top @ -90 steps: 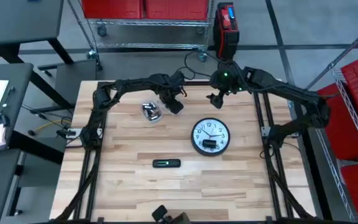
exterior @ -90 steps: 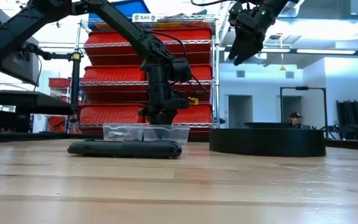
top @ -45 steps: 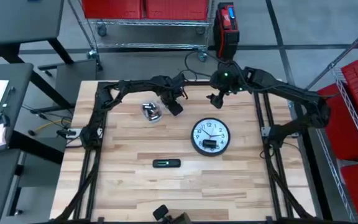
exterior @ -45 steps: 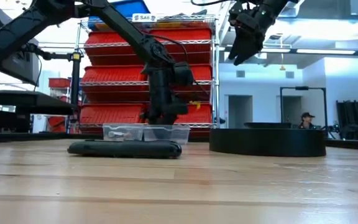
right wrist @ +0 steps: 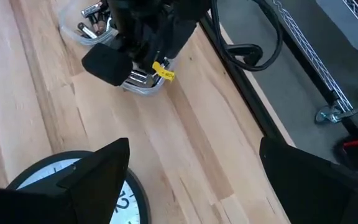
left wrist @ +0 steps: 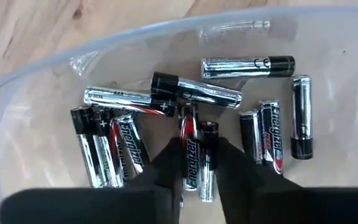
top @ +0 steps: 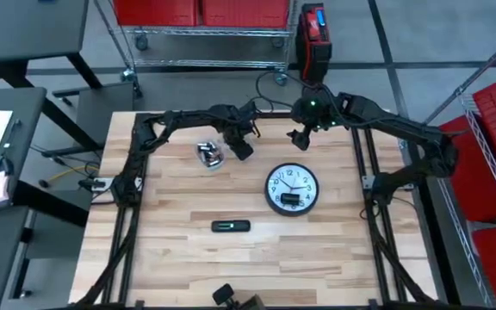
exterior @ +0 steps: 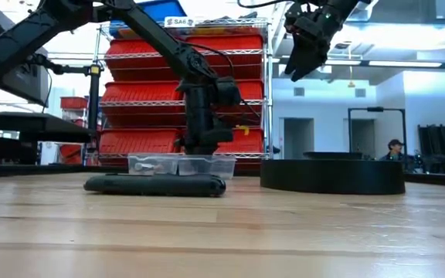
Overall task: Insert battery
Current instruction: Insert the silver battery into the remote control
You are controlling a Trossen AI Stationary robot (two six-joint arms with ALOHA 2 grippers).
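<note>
L gripper (left wrist: 194,163) down in battery tray (left wrist: 36,81), fingers straddling two batteries (left wrist: 190,163); R gripper (exterior: 306,48) open, raised.

Wire shelving (exterior: 207,77) stacked with red bins (exterior: 149,93), grey floor (top: 50,77), white walls, dark doorway (exterior: 373,131)

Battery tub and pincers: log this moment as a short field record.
tub: clear tub on the table's far left part, holding loose batteries
left pincer: down in the tub, fingers either side of two batteries
right pincer: open, raised above the table's far edge
clock: face up, right of centre
remote: flat, near the table's centre
</note>
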